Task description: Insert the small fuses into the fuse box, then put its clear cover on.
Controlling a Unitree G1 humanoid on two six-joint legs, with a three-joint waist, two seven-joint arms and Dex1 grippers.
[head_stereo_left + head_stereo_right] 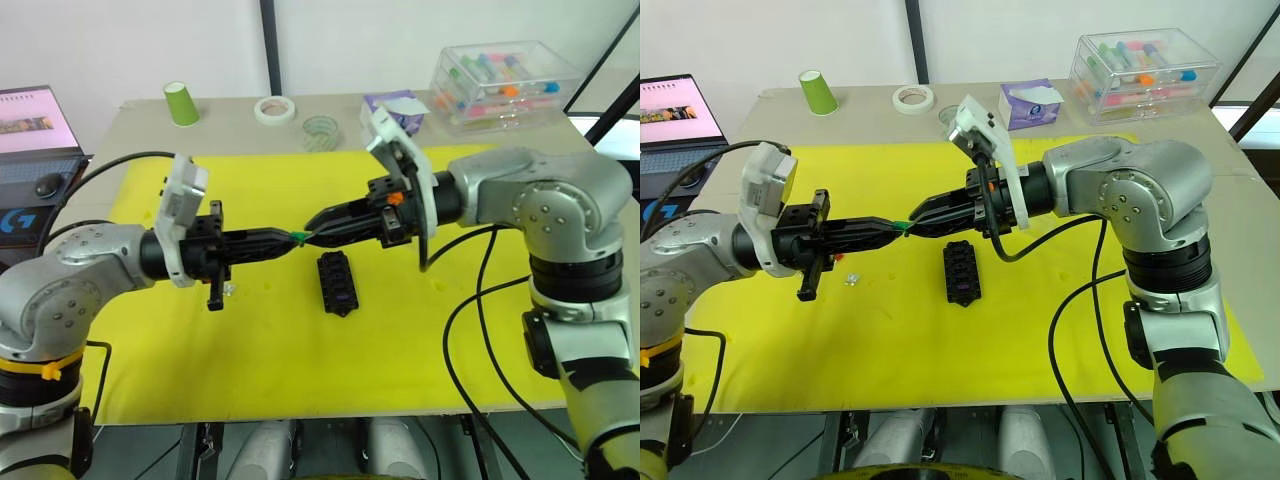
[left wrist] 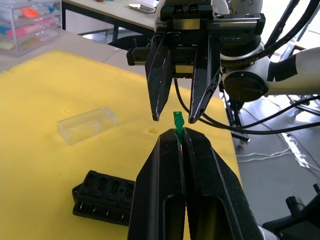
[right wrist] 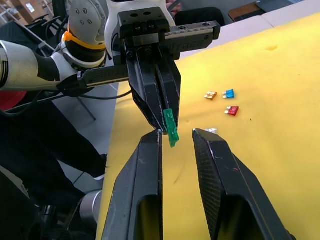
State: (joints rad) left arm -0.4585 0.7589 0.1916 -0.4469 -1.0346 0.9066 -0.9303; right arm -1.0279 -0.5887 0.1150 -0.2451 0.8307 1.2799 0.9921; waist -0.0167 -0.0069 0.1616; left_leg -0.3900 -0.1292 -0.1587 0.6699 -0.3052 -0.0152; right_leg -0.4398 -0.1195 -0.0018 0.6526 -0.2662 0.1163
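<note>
One green fuse (image 2: 177,121) is being pinched in the clenched left gripper (image 2: 181,136) above the yellow mat, the right gripper (image 3: 176,134) gaping around it for a handover, which calls for closing squarely before seating it in the fuse box (image 1: 337,282).

Both arms have silver-grey rounded joint housings with small screws, black wrist sections, white camera mounts and trailing black cables; each tool (image 1: 288,240) (image 1: 318,222) has two tapered black fingers.
</note>
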